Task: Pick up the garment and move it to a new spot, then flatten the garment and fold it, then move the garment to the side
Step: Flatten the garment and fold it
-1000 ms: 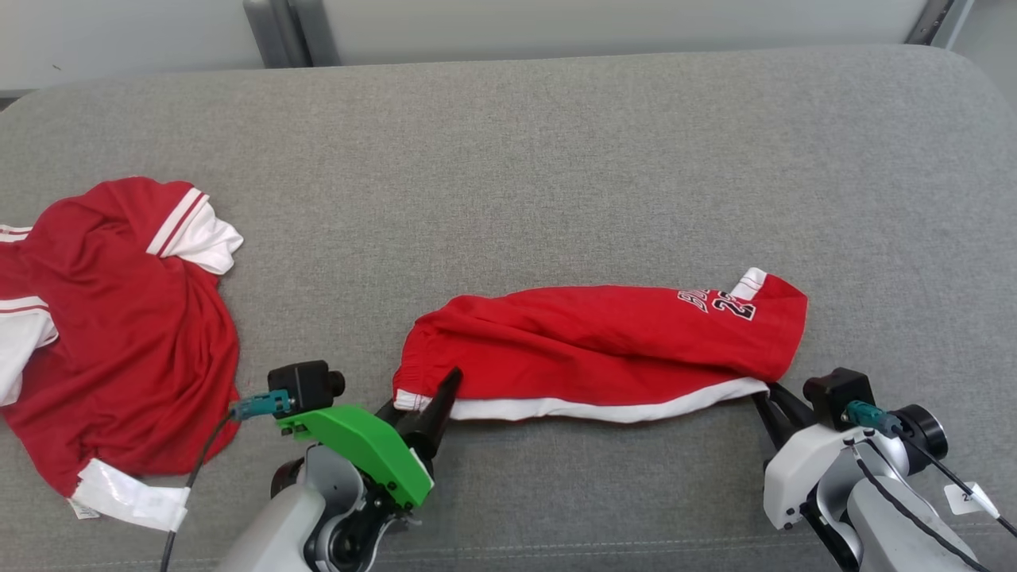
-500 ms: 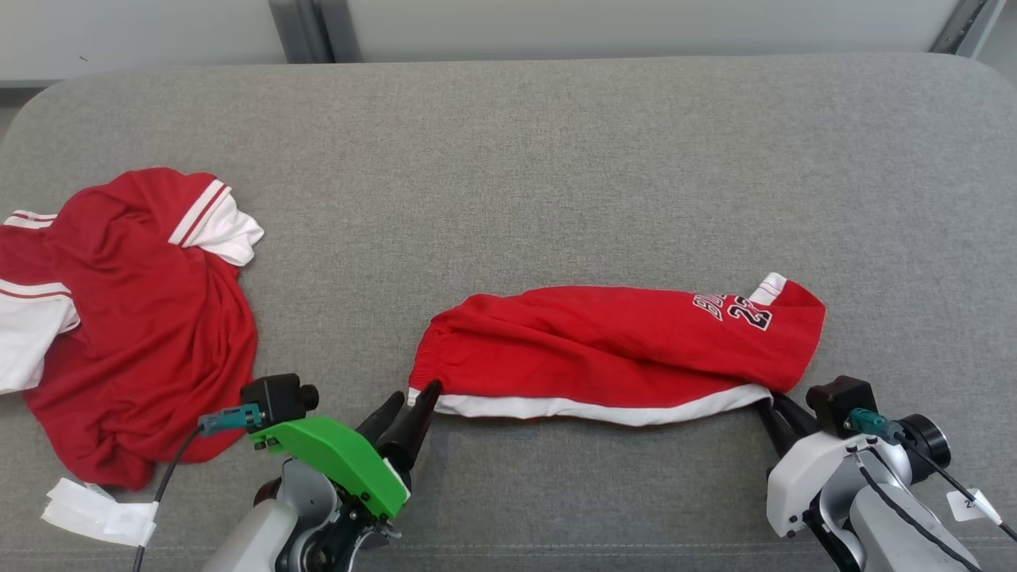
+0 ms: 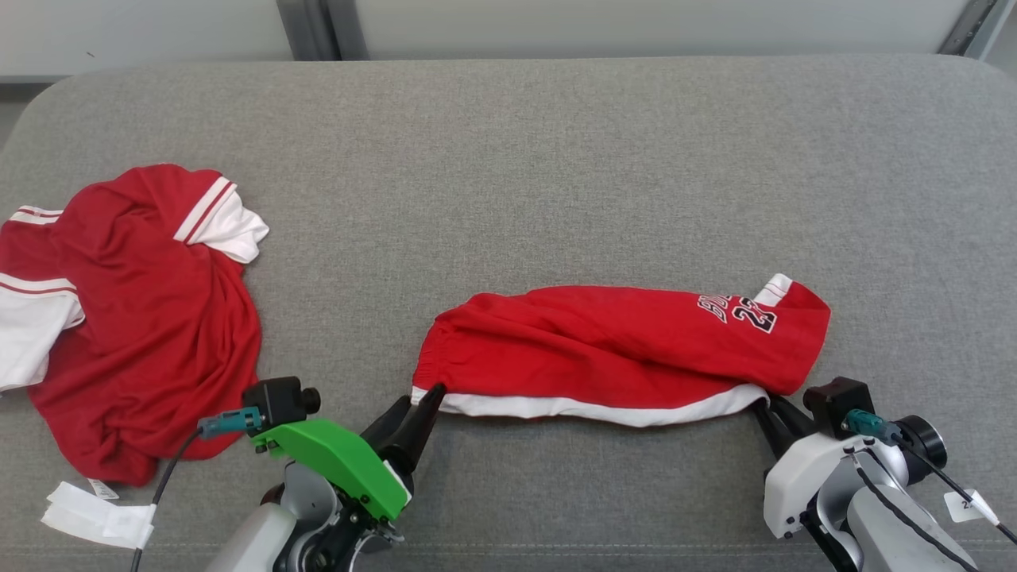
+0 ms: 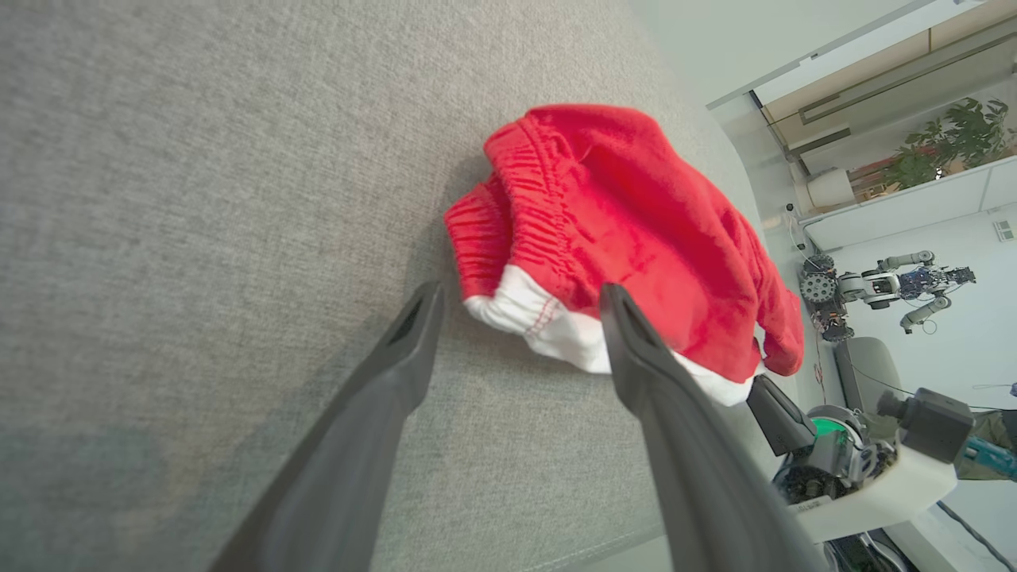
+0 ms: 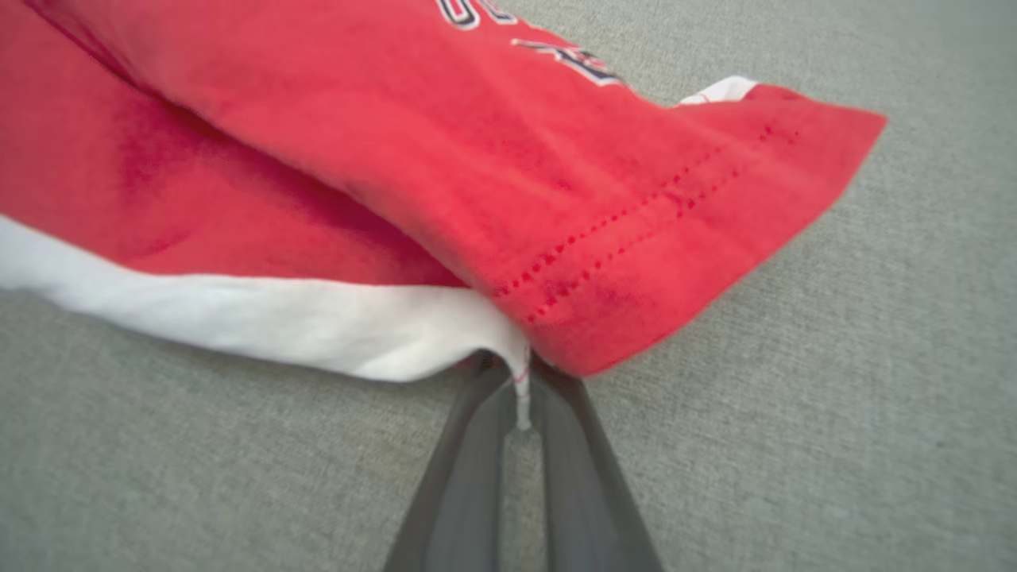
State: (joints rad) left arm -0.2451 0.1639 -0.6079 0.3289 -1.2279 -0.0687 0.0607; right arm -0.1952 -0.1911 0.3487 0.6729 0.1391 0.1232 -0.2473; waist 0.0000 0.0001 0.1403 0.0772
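head view: red shorts with half-hidden lettering, right gripper clenched on hem, left gripper agape

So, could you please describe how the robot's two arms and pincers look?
Both have two long, dark, tapering fingers. The left pincer has a green cover; the right pincer a white housing. Each wrist carries a black camera cube with a teal plug and black cable.

On the cushion, the garment lies lower centre-right between left gripper and right gripper, a shirt at far left.
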